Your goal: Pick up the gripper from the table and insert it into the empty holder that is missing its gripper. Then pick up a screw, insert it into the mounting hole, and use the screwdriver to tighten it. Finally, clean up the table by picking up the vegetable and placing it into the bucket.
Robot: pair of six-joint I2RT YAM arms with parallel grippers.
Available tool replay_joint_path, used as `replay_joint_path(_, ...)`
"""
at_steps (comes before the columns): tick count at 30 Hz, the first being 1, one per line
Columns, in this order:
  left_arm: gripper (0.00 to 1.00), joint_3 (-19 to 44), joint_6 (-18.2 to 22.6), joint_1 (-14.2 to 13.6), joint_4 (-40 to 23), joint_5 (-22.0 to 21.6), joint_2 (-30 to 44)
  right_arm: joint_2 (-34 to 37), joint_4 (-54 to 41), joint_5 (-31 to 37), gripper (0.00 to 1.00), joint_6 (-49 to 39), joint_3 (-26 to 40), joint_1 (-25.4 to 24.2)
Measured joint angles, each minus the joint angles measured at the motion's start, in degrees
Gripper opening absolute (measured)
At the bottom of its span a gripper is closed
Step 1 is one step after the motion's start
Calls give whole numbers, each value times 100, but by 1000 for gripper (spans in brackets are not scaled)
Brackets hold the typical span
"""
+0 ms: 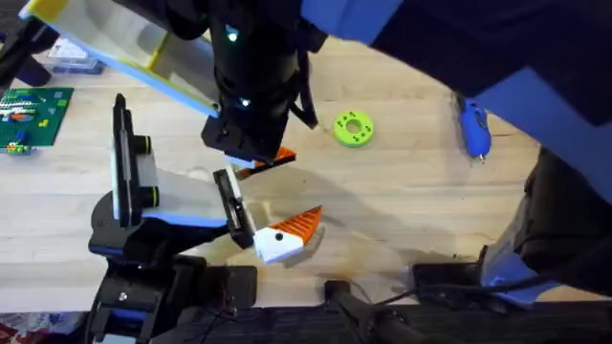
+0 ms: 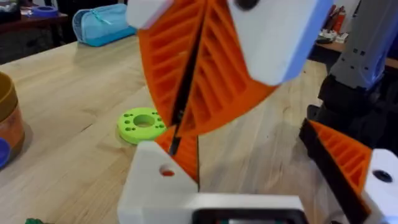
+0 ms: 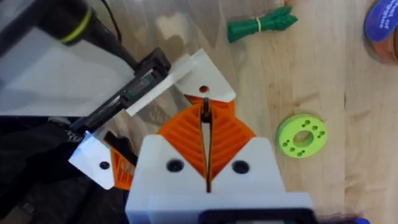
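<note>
The holder (image 1: 134, 191) stands at the left above the left arm's base. Its black rail (image 3: 134, 87) carries two orange ribbed fingers on white blocks, far apart. One is the gripper (image 3: 202, 87) with a mounting hole (image 2: 166, 171); the other (image 1: 287, 234) sits at the rail's near end. The left wrist view looks out from this rail, so my left gripper (image 2: 261, 180) reads as open. My right gripper (image 3: 204, 109) hangs just above the hole, shut on a thin black screw (image 2: 174, 144). The blue screwdriver (image 1: 474, 129) lies far right. The vegetable (image 3: 261, 25) lies near the bucket (image 3: 382, 25).
A lime-green ring disc (image 1: 353, 128) lies right of the holder. A green board (image 1: 33, 115) sits at the back left. The right arm (image 1: 459, 48) looms blue and blurred over the back right.
</note>
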Motion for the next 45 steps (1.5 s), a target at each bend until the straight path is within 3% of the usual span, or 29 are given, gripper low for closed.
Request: replay_joint_path(45, 986, 0, 0, 0, -2, 0, 0, 157, 44, 74, 9, -131, 2, 118)
